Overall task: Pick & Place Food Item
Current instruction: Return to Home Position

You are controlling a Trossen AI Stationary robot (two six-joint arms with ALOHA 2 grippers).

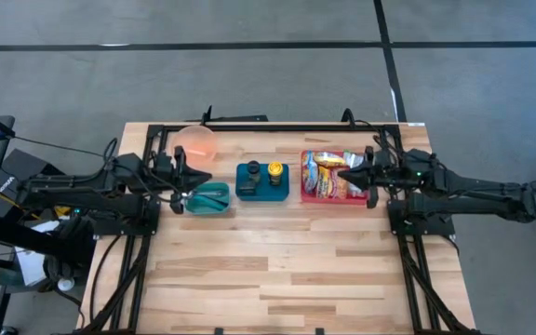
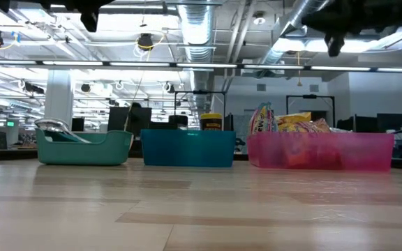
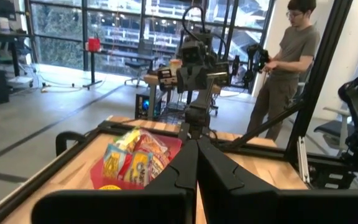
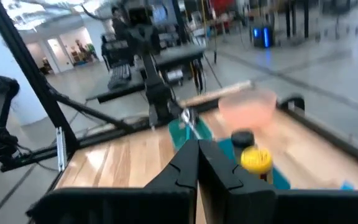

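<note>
A red bin [image 1: 311, 194] filled with snack packets [image 1: 328, 172] stands on the right of the table. It also shows in the left wrist view [image 3: 99, 172] and the low view [image 2: 319, 151]. A blue bin [image 1: 249, 191] in the middle holds a black-lidded jar [image 4: 242, 138] and a yellow-lidded jar [image 4: 257, 158]. A teal bin [image 1: 214, 203] holds a metal utensil [image 2: 60, 128]. A pink bowl [image 1: 195, 140] stands behind it. My left gripper [image 1: 188, 184] is shut and empty, high over the teal bin. My right gripper [image 1: 343, 173] is shut and empty, high over the snack packets.
A black frame [image 1: 277, 124] runs along the table's far edge and sides. The near half of the wooden table [image 1: 277, 279] is bare. A person [image 3: 291, 62] stands in the room beyond the table's right side.
</note>
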